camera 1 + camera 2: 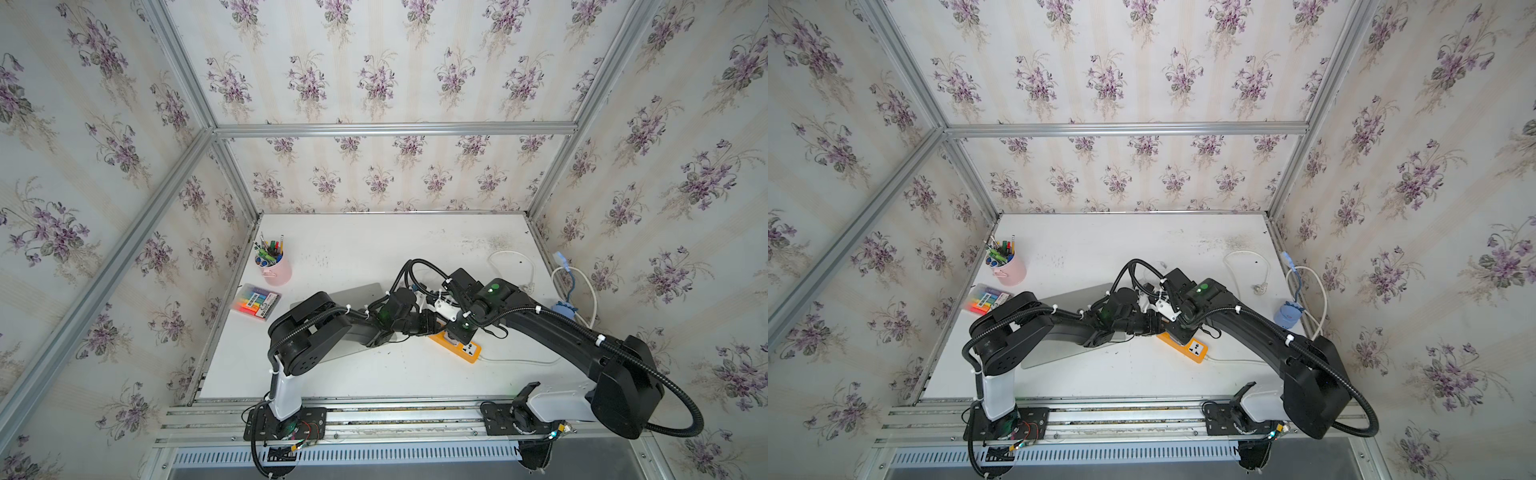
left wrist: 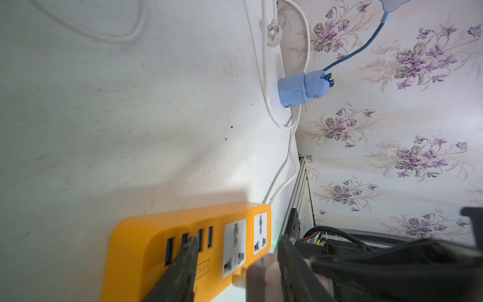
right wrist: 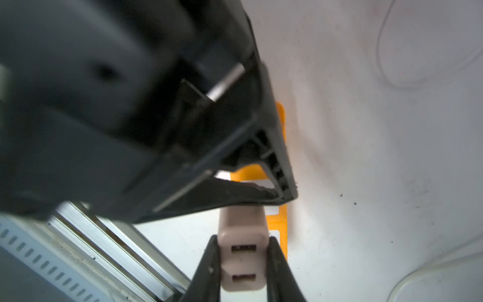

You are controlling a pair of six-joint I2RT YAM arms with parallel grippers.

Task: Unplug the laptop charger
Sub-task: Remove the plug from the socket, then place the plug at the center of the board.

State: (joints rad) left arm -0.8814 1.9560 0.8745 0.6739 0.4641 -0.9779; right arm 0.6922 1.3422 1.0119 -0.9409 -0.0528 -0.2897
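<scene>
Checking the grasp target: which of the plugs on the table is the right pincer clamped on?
The beige cube charger at the orange strip, fingers on both its sides; the white plug and blue lamp sit apart, untouched.

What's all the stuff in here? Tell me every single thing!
laptop: one, silver-grey, under the left arm
laptop charger: one, pinkish-beige cube, at the strip
power strip: one, orange, middle of the table
pen cup: one, pink, far left
highlighter pack: one, many colours, beside the cup
blue gadget: one, by the right wall
white cords: several, right side
table: one, white
left gripper: black, on the power strip
right gripper: black, pinching the charger
</scene>
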